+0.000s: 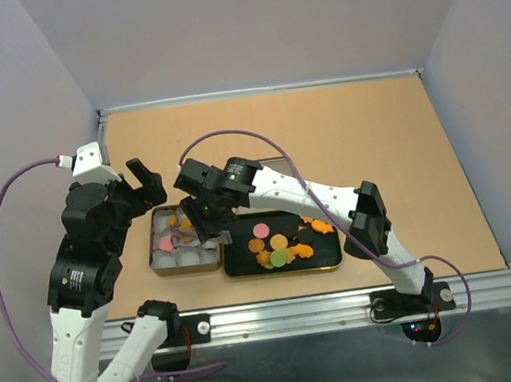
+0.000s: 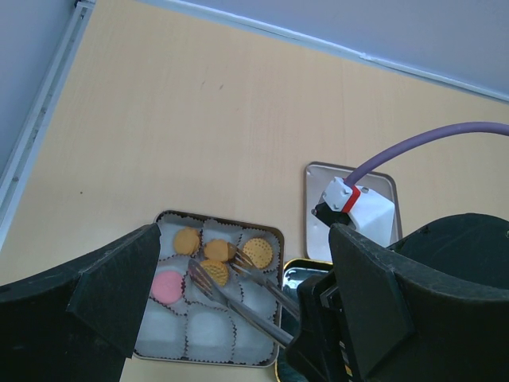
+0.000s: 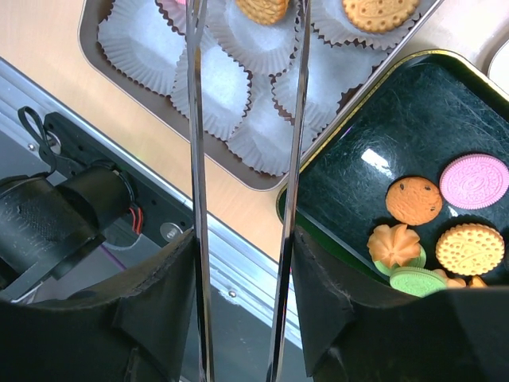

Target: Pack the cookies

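Observation:
Loose cookies (image 1: 279, 247) in orange, tan, pink, green and black lie on a black tray (image 1: 329, 258); they also show in the right wrist view (image 3: 413, 200). A silver tin (image 2: 171, 350) lined with white paper cups holds several orange cookies (image 2: 258, 252) and a pink one (image 2: 167, 286). My right gripper (image 3: 242, 247) is half open around metal tongs (image 3: 196, 159). The tong tips stand slightly apart on either side of an orange cookie (image 2: 215, 272) in the tin. My left gripper (image 2: 245, 263) is open and empty, above the tin's far left (image 1: 150, 181).
A grey tin lid (image 2: 318, 223) lies on the table beyond the tin, partly under the right wrist camera (image 2: 362, 208). The metal rail (image 1: 326, 311) runs along the table's near edge. Bare wooden table (image 1: 369, 130) stretches behind and to the right.

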